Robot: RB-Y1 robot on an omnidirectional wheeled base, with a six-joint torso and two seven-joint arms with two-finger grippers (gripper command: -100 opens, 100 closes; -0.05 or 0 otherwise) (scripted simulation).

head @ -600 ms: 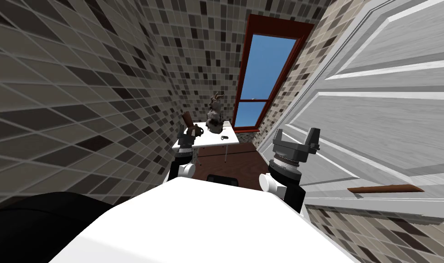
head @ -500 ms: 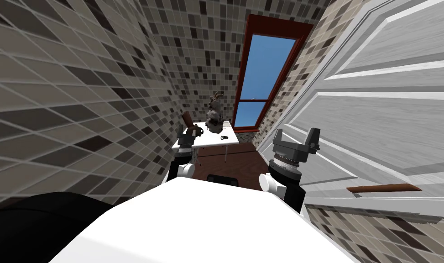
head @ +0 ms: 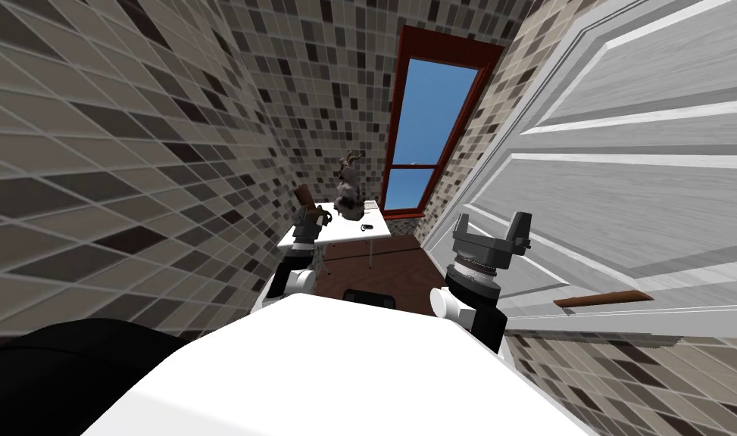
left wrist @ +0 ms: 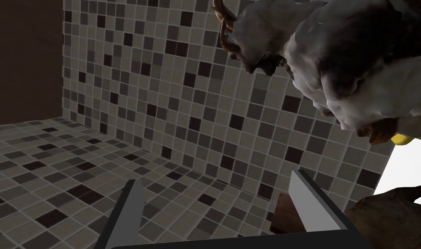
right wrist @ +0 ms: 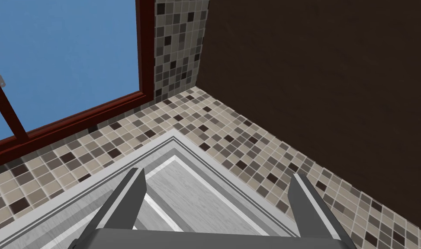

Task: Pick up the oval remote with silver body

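A small dark oval remote (head: pixel 366 226) lies on the white table (head: pixel 342 233) ahead, near the table's right side. My left gripper (head: pixel 309 221) hovers at the table's left end, well left of the remote. In the left wrist view its fingers (left wrist: pixel 130 212) stand open around nothing, pointing at the tiled wall beside a grey-white figurine (left wrist: pixel 335 65). My right gripper (head: pixel 491 227) is held up next to the white door, open and empty, with its fingers (right wrist: pixel 128 203) wide apart.
The grey figurine (head: pixel 348 191) stands at the back of the table, and brown objects (head: pixel 307 203) sit at its left end by my left gripper. A white panelled door (head: pixel 632 182) with a brown handle (head: pixel 601 299) is close on the right. Tiled walls hem in the narrow floor.
The whole head view has shifted: table, window and door handle sit a little further left, so I have moved. Both grippers remain open, holding nothing.
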